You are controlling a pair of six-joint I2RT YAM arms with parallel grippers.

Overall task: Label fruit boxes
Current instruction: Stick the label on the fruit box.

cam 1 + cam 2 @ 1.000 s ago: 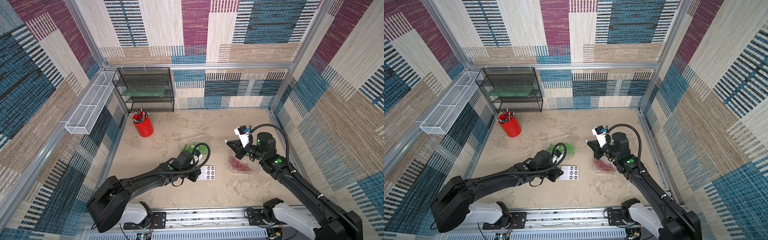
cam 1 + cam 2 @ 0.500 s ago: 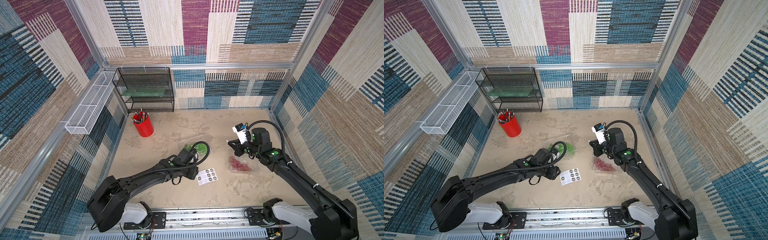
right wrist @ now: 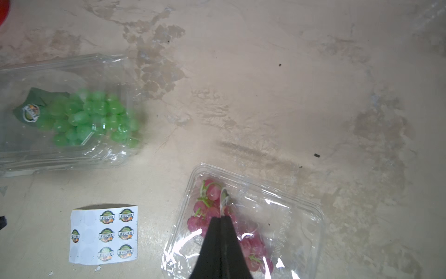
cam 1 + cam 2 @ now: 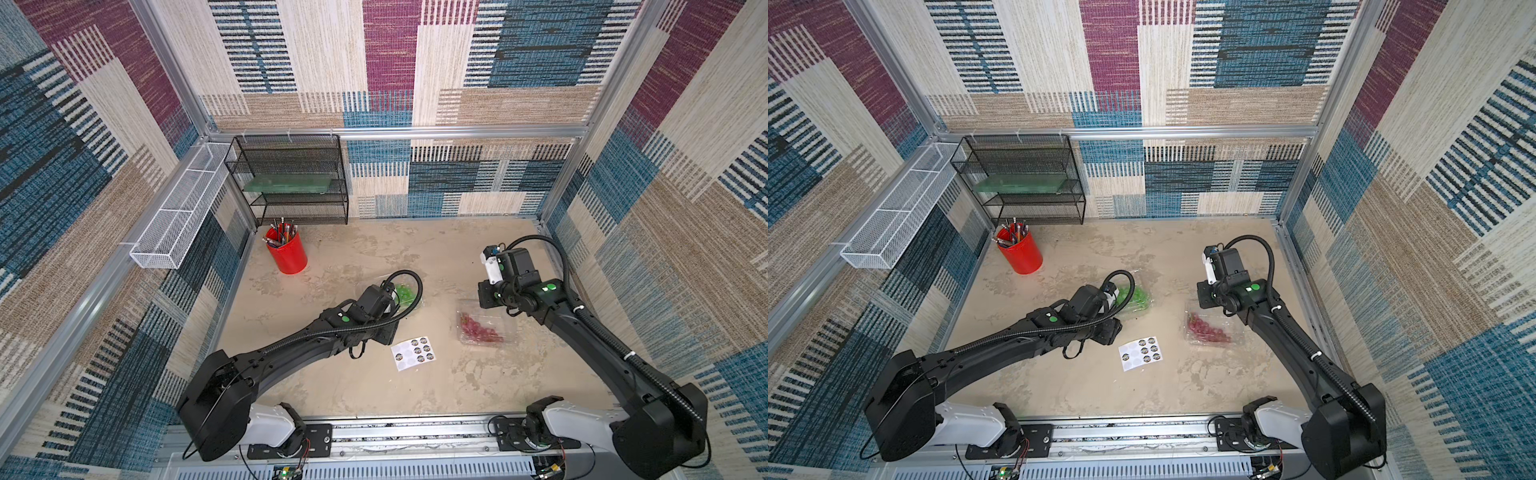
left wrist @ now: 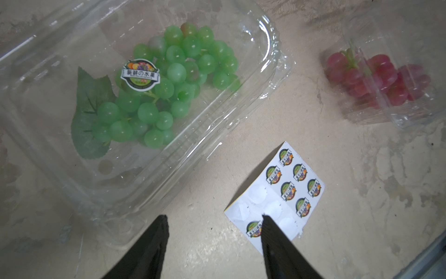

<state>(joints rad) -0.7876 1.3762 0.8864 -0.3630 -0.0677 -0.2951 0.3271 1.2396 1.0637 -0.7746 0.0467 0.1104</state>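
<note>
Jaws on my left gripper (image 5: 214, 217) stand wide apart and empty, low over the table (image 5: 362, 169) between the green box (image 5: 149, 113) and the sheet (image 5: 282, 193). One finger overlaps a sheet corner in the wrist view; I can't tell if it touches. My right gripper (image 3: 221, 218) is closed tight with a pale sliver at its tips. I take it for a loose sticker (image 3: 224, 196), but it is edge-on, so not certain. It hangs right over the red box (image 3: 277, 217), above the lid. The green box carries a label (image 5: 140, 75) on its lid and the red box shows none, so I judge the task half done, red one next. In a top view the green box (image 4: 405, 293) lies by my left wrist, the red box (image 4: 482, 328) well apart under my right, the sheet (image 4: 413, 353) between them, nearer my base. Handling, my guess: both boxes are thin clear clamshells, light, springy and slick, easy to dent, quick to skid if pushed sideways. The lid will bow, so press straight down, gently, on a flat panel, not the ribs. To steady it, take the rim flange at a corner, likely the stiffest part, and never squeeze the walls. The sticker is floppy and tacky and may curl onto my finger.
</note>
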